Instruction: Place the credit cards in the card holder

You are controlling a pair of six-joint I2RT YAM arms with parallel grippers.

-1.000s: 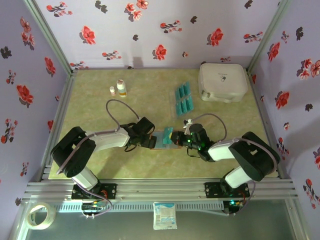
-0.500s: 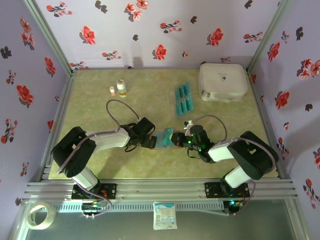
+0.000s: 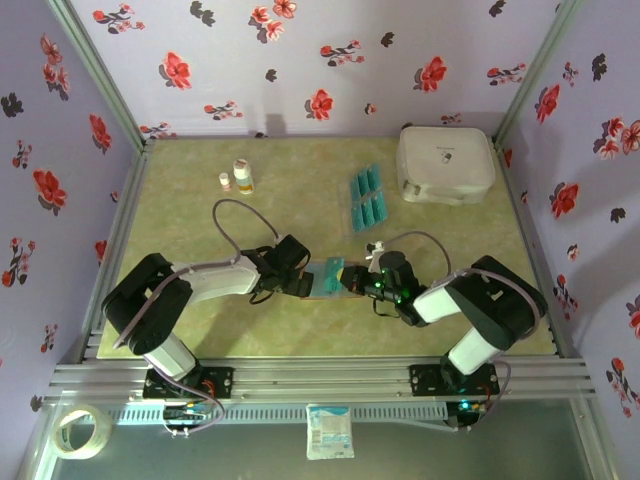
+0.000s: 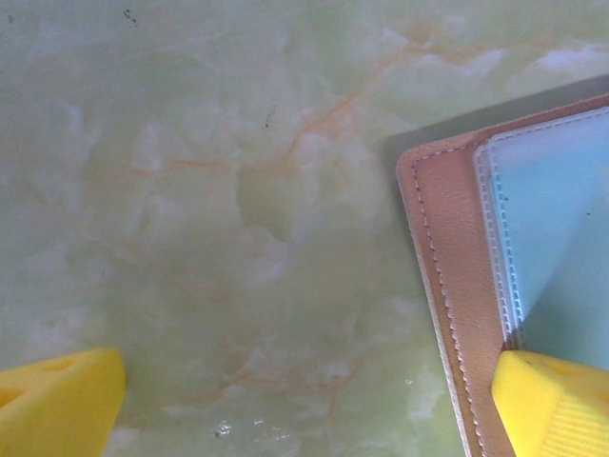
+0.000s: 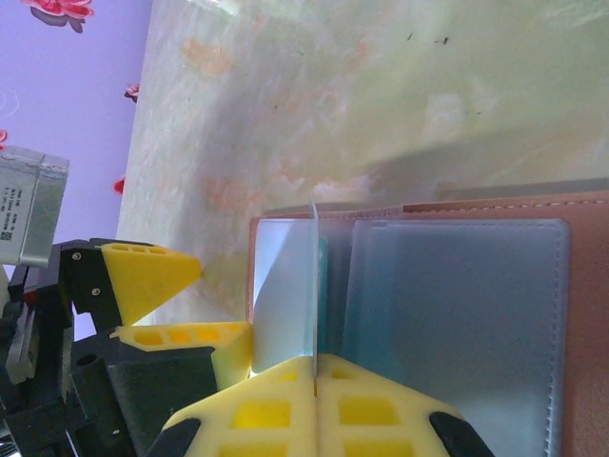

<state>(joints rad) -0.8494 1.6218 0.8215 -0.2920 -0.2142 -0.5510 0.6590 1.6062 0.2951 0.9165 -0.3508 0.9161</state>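
Observation:
The card holder [image 3: 322, 286] lies open between my two grippers, brown rim and pale blue pockets up [image 5: 457, 314]. My right gripper [image 5: 314, 367] is shut on a clear page of the holder. The page stands on edge, and a thin teal strip shows beside it. From above, this gripper [image 3: 352, 281] sits at the holder's right side. My left gripper [image 4: 304, 407] is open at the holder's left end [image 3: 303, 283]. One of its fingers [image 4: 552, 400] rests on the holder's corner [image 4: 447, 267], the other over bare table. Credit cards [image 3: 368, 198] lie in rows farther back.
A large white rounded case [image 3: 445, 165] stands at the back right. Two small bottles [image 3: 240, 177] stand at the back left. Flowered walls close in the table on three sides. A grey cable [image 3: 225, 225] loops from the left arm.
The right gripper has edged slightly left over the card holder, still holding the holder's clear page. The left arm has not moved.

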